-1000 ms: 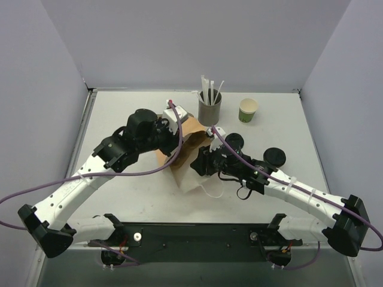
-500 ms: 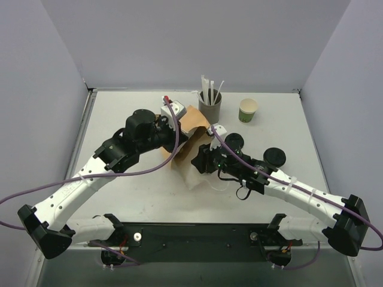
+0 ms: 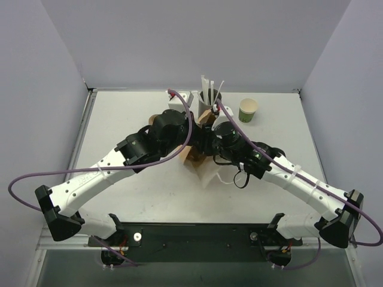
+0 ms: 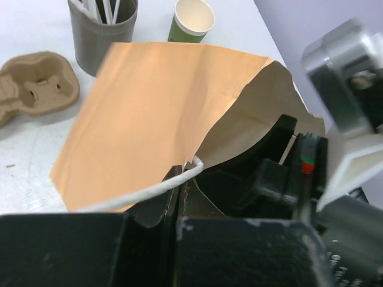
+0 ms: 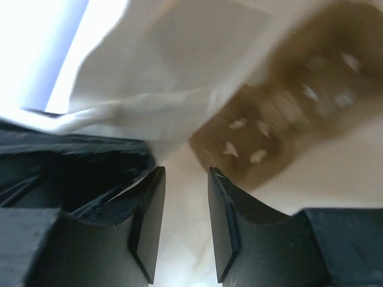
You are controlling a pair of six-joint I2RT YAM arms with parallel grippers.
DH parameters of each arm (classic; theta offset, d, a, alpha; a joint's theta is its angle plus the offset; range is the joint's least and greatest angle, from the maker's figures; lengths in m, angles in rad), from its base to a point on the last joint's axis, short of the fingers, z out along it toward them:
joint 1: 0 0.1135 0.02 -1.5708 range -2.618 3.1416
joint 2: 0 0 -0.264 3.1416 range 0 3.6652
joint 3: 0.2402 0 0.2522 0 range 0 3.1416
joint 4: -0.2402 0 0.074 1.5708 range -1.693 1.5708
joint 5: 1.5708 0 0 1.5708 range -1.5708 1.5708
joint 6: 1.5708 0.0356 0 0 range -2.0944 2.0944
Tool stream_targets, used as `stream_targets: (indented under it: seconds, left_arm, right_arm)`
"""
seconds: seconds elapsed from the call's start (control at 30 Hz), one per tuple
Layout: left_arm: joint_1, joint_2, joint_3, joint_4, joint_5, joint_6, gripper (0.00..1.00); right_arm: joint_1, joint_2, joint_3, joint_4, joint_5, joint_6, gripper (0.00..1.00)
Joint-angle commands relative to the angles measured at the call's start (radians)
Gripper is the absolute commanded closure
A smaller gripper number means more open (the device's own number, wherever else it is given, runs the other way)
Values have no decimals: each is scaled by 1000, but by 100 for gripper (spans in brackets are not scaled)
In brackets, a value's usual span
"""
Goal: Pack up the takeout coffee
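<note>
Arms meet at desk [image 3: 119, 119] centre: left arm [image 3: 102, 173] reaches in from 7 o'clock, right arm [image 3: 299, 182] from 5. Your left fingers [image 4: 157, 206] are clamped on the bag [image 4: 155, 113] rim; right fingers [image 5: 146, 221] sit slightly apart inside it. You can see the coffee cup.

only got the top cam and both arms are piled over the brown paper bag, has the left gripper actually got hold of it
Observer: Yes. The left wrist view shows the left gripper shut on the rim of the brown paper bag, right beside its white cord handle.
Operator: is the mouth open
Observer: Yes, it gapes toward the right of that view, and black parts of the right arm sit in the opening.
Operator: right fingers on anything
Observer: The right wrist view shows the right gripper with its fingers slightly apart, nothing between them, only a brown moulded cup carrier and pale paper beyond.
</note>
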Motion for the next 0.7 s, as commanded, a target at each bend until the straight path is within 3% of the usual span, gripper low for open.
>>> stream_targets:
  seconds: [0.0, 0.13, 0.37, 0.53, 0.67]
  left_arm:
    - [-41, 68, 98, -92, -53, -203, 100]
    - [-68, 66, 109, -71, -70, -196, 100]
    - [-68, 39, 89, -72, -121, -220, 100]
    - [-56, 148, 278, -322, -136, -321, 100]
    - [36, 173, 377, -411, -19, -392, 100]
  right_arm:
    - [-24, 51, 72, -175, 71, 112, 70]
    - [-43, 92, 130, -332, 105, 87, 70]
    - [-64, 97, 185, -354, 51, 46, 69]
    - [-72, 152, 460, -468, 19, -19, 67]
    - [-92, 132, 595, -495, 48, -23, 66]
